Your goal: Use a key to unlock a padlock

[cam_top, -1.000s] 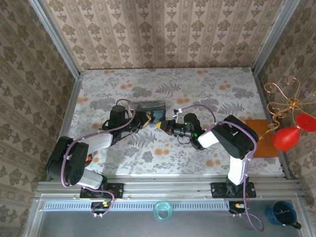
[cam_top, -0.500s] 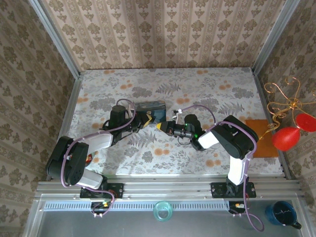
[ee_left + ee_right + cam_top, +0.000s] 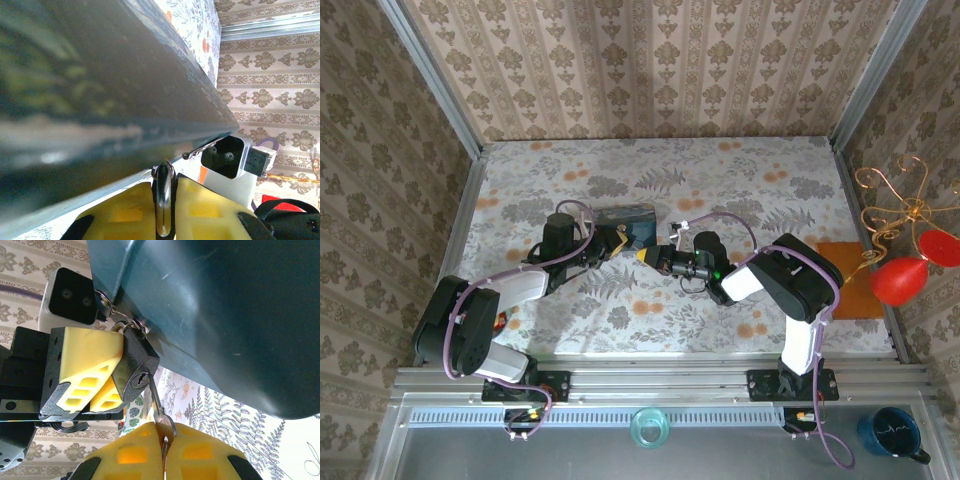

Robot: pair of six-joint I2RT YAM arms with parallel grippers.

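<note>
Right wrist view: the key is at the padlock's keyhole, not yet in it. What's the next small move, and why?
Probably a small shift of the right gripper, lining the key's tip up with the keyhole. The blade is still just outside the keyhole of the padlock, the left gripper pinches that padlock steady, and the shackle is still closed, hooked to the box.

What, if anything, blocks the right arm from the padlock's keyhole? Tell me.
Likely nothing, so yes, reachable: the right fingers pinch the key, its tip at the keyhole of the padlock, nothing between. The left fingers clamp the padlock.
</note>
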